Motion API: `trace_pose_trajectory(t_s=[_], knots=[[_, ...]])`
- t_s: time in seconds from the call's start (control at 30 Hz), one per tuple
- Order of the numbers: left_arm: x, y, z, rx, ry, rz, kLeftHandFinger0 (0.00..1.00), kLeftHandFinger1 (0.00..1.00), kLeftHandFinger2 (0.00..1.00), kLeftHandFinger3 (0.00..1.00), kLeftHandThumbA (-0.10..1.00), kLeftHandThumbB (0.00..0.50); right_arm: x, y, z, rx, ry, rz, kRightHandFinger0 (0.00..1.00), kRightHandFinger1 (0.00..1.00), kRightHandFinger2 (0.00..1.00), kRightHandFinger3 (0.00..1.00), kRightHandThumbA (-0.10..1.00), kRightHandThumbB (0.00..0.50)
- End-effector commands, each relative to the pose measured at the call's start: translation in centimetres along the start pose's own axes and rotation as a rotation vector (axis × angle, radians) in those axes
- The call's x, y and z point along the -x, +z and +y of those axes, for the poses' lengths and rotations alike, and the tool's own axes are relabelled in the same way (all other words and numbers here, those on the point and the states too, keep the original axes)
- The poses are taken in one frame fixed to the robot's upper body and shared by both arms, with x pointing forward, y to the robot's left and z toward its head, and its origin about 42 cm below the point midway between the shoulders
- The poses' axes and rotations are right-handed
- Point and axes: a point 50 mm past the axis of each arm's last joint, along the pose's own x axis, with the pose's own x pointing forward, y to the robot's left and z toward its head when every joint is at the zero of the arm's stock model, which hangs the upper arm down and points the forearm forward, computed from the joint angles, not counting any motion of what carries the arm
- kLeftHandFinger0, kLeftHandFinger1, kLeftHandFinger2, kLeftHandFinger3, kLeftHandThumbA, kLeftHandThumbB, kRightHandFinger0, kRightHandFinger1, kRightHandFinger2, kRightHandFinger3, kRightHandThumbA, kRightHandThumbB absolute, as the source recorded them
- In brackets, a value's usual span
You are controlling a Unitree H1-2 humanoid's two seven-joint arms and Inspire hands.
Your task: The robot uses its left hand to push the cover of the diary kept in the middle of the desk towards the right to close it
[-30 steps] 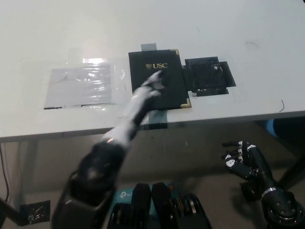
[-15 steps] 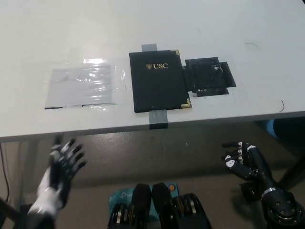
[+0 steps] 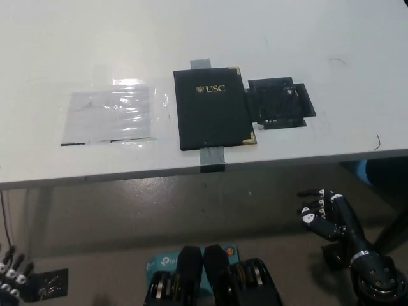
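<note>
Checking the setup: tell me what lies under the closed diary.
Grey tape strips poke out from under the diary at its top and bottom edges, on the white desk. Whatever else lies beneath is covered by the diary.

The desk [image 3: 331, 38] is white. The diary [image 3: 212, 108] in the middle is black, with gold letters near its top and shiny gold corners. Grey tape [image 3: 211, 157] sticks out from under its near edge, and another grey bit shows at its top. Just to its right is a patch of black tape [image 3: 279, 102]. On the other side lies a clear plastic sheet [image 3: 111, 116] with shiny white glints and a thin dark line along its near edge. The left hand [image 3: 11, 279] is white with dark tips. The right hand [image 3: 324, 213] is black with small white spots.
</note>
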Motion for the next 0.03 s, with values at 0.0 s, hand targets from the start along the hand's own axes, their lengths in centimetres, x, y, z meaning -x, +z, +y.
trace_pose_trajectory(t_s=[0.0], knots=[[1.18, 2.95, 1.02, 0.313, -0.185, -0.275, 1.00, 1.00, 1.00, 1.00, 1.00, 0.407, -0.32, 3.17, -1.18, 0.008, -0.058, -0.133, 0.31, 0.32, 0.41, 0.62, 0.37, 0.057]])
